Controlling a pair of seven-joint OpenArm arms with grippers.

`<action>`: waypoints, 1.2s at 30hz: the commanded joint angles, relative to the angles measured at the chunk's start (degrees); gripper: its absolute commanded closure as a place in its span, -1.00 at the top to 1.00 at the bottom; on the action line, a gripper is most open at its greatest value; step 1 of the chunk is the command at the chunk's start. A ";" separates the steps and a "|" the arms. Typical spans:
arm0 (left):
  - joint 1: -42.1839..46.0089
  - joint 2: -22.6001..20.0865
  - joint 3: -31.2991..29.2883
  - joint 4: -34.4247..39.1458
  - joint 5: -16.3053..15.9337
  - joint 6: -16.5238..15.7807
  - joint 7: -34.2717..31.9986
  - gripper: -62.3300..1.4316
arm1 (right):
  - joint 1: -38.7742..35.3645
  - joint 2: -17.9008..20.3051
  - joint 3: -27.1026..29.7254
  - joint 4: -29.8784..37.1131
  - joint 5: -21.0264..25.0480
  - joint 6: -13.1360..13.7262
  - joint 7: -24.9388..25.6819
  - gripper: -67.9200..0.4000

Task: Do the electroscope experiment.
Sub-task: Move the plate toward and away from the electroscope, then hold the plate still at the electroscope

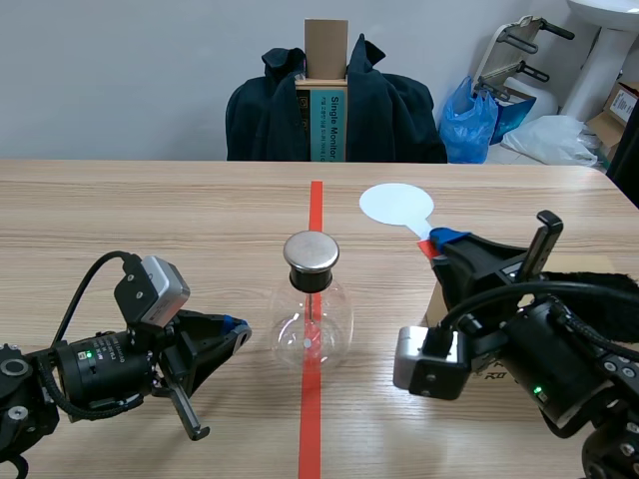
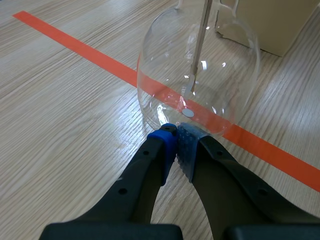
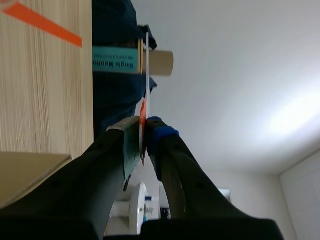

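The electroscope, a round clear glass flask (image 1: 313, 324) with a metal cap (image 1: 312, 252), stands on the red tape line at the table's middle. A thin rod (image 2: 199, 45) hangs inside it. My left gripper (image 1: 235, 326) is held low over the table just left of the flask. It is shut on nothing, and its blue pads (image 2: 177, 137) meet right at the flask's (image 2: 200, 75) lower wall. My right gripper (image 1: 444, 239) is raised to the flask's right, shut on the red handle of a paddle with a white disc (image 1: 396, 204). The right wrist view shows the paddle (image 3: 147, 65) edge-on between the fingers (image 3: 144, 135).
A cardboard box (image 1: 433, 304) sits on the table under the right arm, behind the flask in the left wrist view (image 2: 270, 25). Across the table stands a chair draped with a dark jacket (image 1: 334, 110). A blue bag (image 1: 469, 120) lies beyond the far right edge.
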 commanded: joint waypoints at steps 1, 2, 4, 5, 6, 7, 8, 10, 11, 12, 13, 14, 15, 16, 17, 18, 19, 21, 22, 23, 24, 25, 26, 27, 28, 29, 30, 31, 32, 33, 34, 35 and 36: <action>-0.28 -0.02 -0.26 1.03 -0.76 0.02 -0.79 -0.87 | 1.14 0.04 0.39 0.96 0.22 -0.83 1.92 -0.96; -0.28 -0.02 -0.26 1.03 -0.76 0.02 -0.79 -0.87 | 1.16 0.07 0.39 0.96 0.20 -0.83 3.56 -0.96; -0.28 -0.02 -0.26 1.03 -0.76 0.02 -0.79 -0.87 | 1.33 0.20 0.37 0.96 0.15 -0.83 7.17 -0.96; -0.28 -0.02 -0.26 1.03 -0.76 0.02 -0.79 -0.87 | 1.46 0.17 0.37 0.96 0.15 -0.85 8.66 -0.96; -0.28 -0.02 -0.26 1.03 -0.76 0.02 -0.79 -0.87 | 1.62 0.17 0.37 0.96 0.13 -0.87 10.19 -0.96; -0.28 -0.02 -0.26 1.03 -0.76 0.02 -0.79 -0.87 | 1.70 0.17 0.37 0.96 0.04 -0.92 11.50 -0.96; -0.28 -0.02 -0.26 1.03 -0.76 0.02 -0.79 -0.87 | 1.79 0.17 0.37 0.96 0.02 -1.05 12.85 -0.96; -0.28 -0.02 -0.26 1.03 -0.76 0.02 -0.79 -0.87 | 1.90 0.17 0.37 0.96 0.02 -1.25 15.21 -0.96; -0.28 -0.02 -0.26 1.03 -0.76 0.02 -0.79 -0.87 | 1.92 0.15 0.35 0.96 0.02 -1.25 16.17 -0.96; -0.28 -0.02 -0.26 1.03 -0.76 0.02 -0.79 -0.87 | 1.95 0.15 0.35 0.96 0.02 -1.25 17.03 -0.96; -0.28 -0.02 -0.26 1.03 -0.76 0.02 -0.79 -0.87 | 1.95 0.15 0.35 0.96 0.02 -1.25 17.84 -0.96; -0.28 -0.02 -0.26 1.03 -0.76 0.02 -0.79 -0.87 | 1.95 0.15 0.35 0.96 0.02 -1.25 18.51 -0.96; -0.28 -0.02 -0.26 1.03 -0.76 0.02 -0.79 -0.87 | 1.95 0.15 0.35 0.96 0.02 -1.25 18.97 -0.96; -0.28 -0.02 -0.26 1.03 -0.76 0.02 -0.79 -0.87 | 1.95 0.15 0.35 0.96 0.02 -1.25 19.32 -0.96; -0.28 -0.02 -0.26 1.03 -0.76 0.02 -0.79 -0.87 | 1.95 0.15 0.35 0.96 0.02 -1.25 19.47 -0.96; -0.28 -0.02 -0.26 1.03 -0.76 0.02 -0.79 -0.87 | 1.95 0.13 0.35 0.96 0.02 -1.25 19.61 -0.96; -0.28 -0.02 -0.26 1.03 -0.76 0.02 -0.79 -0.87 | 1.95 0.13 0.35 0.96 0.02 -1.25 19.61 -0.96; -0.28 -0.02 -0.26 1.03 -0.76 0.02 -0.79 -0.87 | 1.95 0.13 0.35 0.96 0.02 -1.25 19.58 -0.96; -0.28 -0.02 -0.26 1.03 -0.76 0.02 -0.79 -0.87 | 1.95 0.13 0.35 0.96 0.02 -1.25 19.58 -0.96; -0.28 -0.02 -0.26 1.03 -0.76 0.02 -0.79 -0.87 | 1.95 0.13 0.35 0.96 0.02 -1.25 19.58 -0.96; -0.28 -0.02 -0.26 1.03 -0.76 0.02 -0.79 -0.87 | 1.95 0.13 0.35 0.96 0.02 -1.25 19.58 -0.96; -0.28 -0.02 -0.26 1.03 -0.76 0.02 -0.79 -0.87 | 1.95 0.13 0.35 0.96 0.02 -1.25 19.58 -0.96; -0.28 -0.02 -0.26 1.03 -0.76 0.02 -0.79 -0.87 | 1.95 0.13 0.35 0.96 0.02 -1.25 19.58 -0.96; -0.28 -0.02 -0.26 1.03 -0.76 0.02 -0.79 -0.87 | 1.95 0.13 0.35 0.96 0.02 -1.25 19.58 -0.96; -0.28 -0.02 -0.26 1.03 -0.76 0.02 -0.79 -0.87 | 1.95 0.13 0.35 0.96 0.02 -1.25 19.58 -0.96; -0.28 -0.02 -0.26 1.03 -0.76 0.02 -0.79 -0.87 | 1.95 0.13 0.35 0.96 0.02 -1.25 19.58 -0.96; -0.28 -0.02 -0.26 1.03 -0.76 0.02 -0.79 -0.87 | 1.95 0.13 0.35 0.96 0.02 -1.25 19.58 -0.96; -0.28 -0.02 -0.26 1.03 -0.76 0.02 -0.79 -0.87 | 1.95 0.13 0.35 0.96 0.02 -1.25 19.56 -0.96; -0.28 -0.02 -0.26 1.03 -0.76 0.02 -0.79 -0.87 | 1.95 0.13 0.35 0.96 0.02 -1.25 19.56 -0.96; -0.28 -0.02 -0.26 1.03 -0.76 0.02 -0.79 -0.87 | 1.95 0.13 0.35 0.96 0.02 -1.25 19.56 -0.96; -0.28 -0.02 -0.26 1.03 -0.76 0.02 -0.79 -0.87 | 1.95 0.13 0.35 0.96 0.02 -1.25 19.56 -0.96; -0.28 -0.02 -0.26 1.03 -0.76 0.02 -0.79 -0.87 | 1.95 0.13 0.35 0.96 0.02 -1.25 19.56 -0.96; -0.28 -0.02 -0.26 1.03 -0.76 0.02 -0.79 -0.87 | 1.95 0.13 0.35 0.96 0.02 -1.25 19.54 -0.96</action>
